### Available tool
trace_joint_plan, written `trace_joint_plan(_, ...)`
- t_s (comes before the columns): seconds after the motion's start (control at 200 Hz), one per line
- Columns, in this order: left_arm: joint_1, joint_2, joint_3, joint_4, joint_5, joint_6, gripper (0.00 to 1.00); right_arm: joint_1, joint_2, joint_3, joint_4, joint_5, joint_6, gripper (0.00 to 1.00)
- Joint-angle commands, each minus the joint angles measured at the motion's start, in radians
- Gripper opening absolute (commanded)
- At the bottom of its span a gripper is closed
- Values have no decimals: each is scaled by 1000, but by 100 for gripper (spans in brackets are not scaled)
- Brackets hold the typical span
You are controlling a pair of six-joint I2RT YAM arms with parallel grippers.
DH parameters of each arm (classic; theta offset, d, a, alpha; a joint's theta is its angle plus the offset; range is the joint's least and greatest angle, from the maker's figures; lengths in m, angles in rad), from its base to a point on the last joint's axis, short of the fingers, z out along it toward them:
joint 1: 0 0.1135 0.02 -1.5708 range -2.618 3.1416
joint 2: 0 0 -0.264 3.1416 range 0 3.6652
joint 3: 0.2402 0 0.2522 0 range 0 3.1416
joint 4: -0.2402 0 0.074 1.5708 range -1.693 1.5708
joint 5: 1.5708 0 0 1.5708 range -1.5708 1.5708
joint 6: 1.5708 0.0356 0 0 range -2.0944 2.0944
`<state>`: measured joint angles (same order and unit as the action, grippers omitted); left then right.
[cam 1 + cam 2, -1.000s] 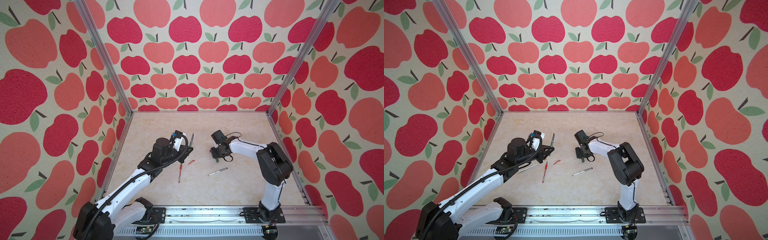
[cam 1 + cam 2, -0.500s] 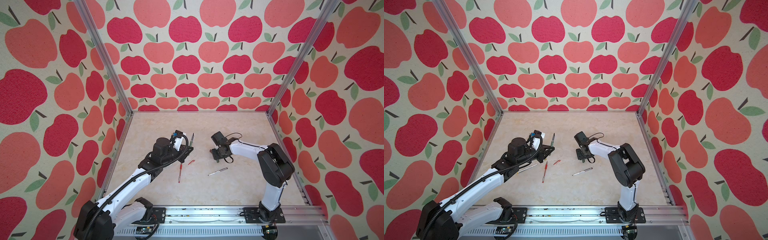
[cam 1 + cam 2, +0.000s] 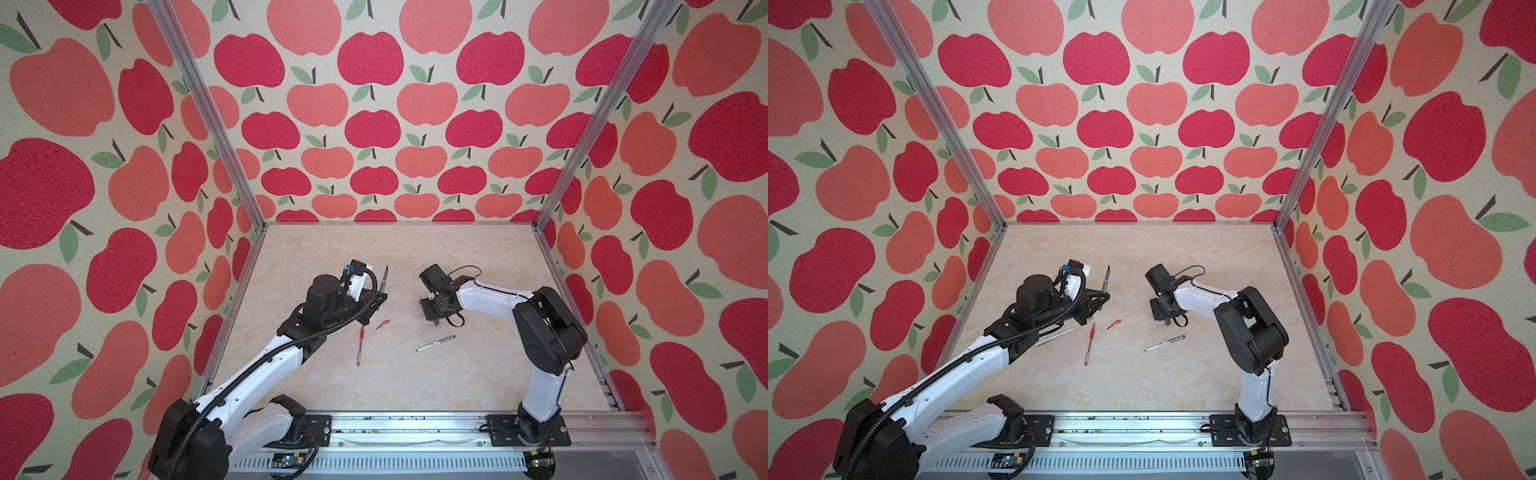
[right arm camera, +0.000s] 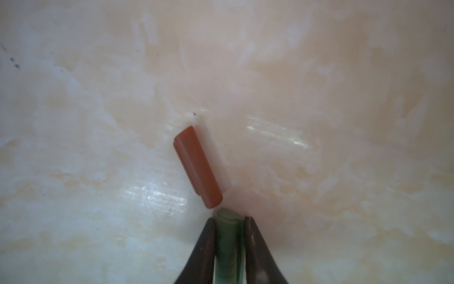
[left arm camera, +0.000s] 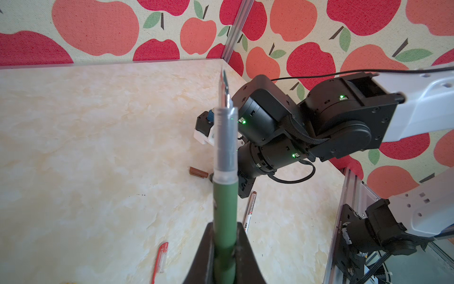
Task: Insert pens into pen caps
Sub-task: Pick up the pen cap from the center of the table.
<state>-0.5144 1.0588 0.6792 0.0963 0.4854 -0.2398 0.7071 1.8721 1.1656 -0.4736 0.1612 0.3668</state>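
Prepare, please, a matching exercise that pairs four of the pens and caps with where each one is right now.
Things:
1. green pen
2. green cap
3. brown cap
4. red pen

Places:
A. loose on the table, just off the right gripper
B. clamped in the left gripper
C. flat on the table beside the red cap
D. in the right gripper

Pairs: 1-B, 2-D, 3-A, 4-C

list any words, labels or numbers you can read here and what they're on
Nothing can be read as text.
White pen: small print and a red mark on the barrel, too small to read.
Same pen in a top view: dark print, too small to read.
Black bracket by the rail: white lettering, too blurred to read.
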Motion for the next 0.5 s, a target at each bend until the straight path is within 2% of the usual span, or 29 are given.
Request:
trace_joint_plan(0.0, 5, -8, 20, 9, 1, 24, 0, 8, 70, -68, -135, -10, -2, 18)
trace_joint_plan(0.255, 3, 24, 48, 6, 32, 28, 0, -36, -11, -44, -151, -42, -32, 9)
trace_joint_plan(0.495, -17, 93, 65, 28, 60, 31, 0, -152, -196, -29, -118, -223, -32, 9)
